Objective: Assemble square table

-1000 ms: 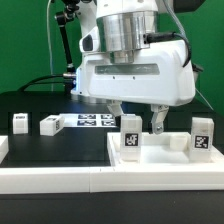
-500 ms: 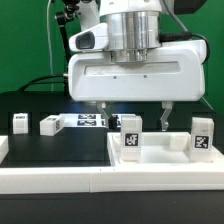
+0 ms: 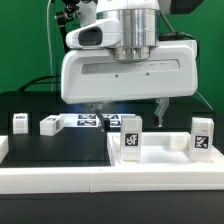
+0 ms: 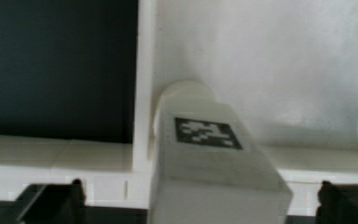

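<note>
The white square table slab (image 3: 165,158) lies at the exterior view's right. A white tagged leg (image 3: 130,137) stands upright at its left edge, and a second leg (image 3: 202,136) stands at the far right. Two more legs (image 3: 20,122) (image 3: 48,124) sit on the black surface at the left. My gripper (image 3: 128,110) hangs open just above the first leg, one finger (image 3: 97,108) on either side of it, not touching. In the wrist view this leg (image 4: 208,135) fills the space between the dark fingertips (image 4: 51,205) of the gripper (image 4: 202,205), with the slab (image 4: 282,70) beside it.
The marker board (image 3: 92,121) lies flat on the black surface behind the loose legs. A long white rail (image 3: 60,175) borders the black surface at the front. The gripper's wide white body (image 3: 130,70) hides the middle of the scene behind it.
The gripper has shifted toward the exterior view's left and turned square to the camera, so its fingers now straddle the left leg on the slab. It has stayed open.
</note>
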You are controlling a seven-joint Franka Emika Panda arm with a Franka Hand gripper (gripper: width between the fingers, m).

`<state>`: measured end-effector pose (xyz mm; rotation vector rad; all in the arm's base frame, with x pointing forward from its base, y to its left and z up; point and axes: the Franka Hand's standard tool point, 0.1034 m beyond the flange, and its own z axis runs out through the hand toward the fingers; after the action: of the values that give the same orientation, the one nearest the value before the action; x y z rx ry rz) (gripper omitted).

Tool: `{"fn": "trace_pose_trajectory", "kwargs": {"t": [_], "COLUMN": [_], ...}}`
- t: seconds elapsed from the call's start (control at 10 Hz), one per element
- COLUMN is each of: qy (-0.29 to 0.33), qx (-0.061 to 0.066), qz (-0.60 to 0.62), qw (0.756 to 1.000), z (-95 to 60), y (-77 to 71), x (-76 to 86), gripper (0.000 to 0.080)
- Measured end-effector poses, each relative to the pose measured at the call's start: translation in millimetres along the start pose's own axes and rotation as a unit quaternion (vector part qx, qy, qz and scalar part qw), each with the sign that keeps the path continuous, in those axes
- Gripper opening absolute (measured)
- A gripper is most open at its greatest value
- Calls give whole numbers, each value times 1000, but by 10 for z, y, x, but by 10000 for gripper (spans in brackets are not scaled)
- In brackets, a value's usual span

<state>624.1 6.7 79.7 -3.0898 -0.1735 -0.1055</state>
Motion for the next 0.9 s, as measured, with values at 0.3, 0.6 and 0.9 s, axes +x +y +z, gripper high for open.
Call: {"fn": "trace_pose_trajectory", "kwargs": {"t": [0.3,0.6,0.9], "qy": [0,0,1], "qx": [0,0,1], "qz": [-19,-5,87], "qw": [1000,1000,996], "z": [0,1,2], "y": [2,5,8], "x": [-1,-1,-3], "gripper": [423,289,289]}}
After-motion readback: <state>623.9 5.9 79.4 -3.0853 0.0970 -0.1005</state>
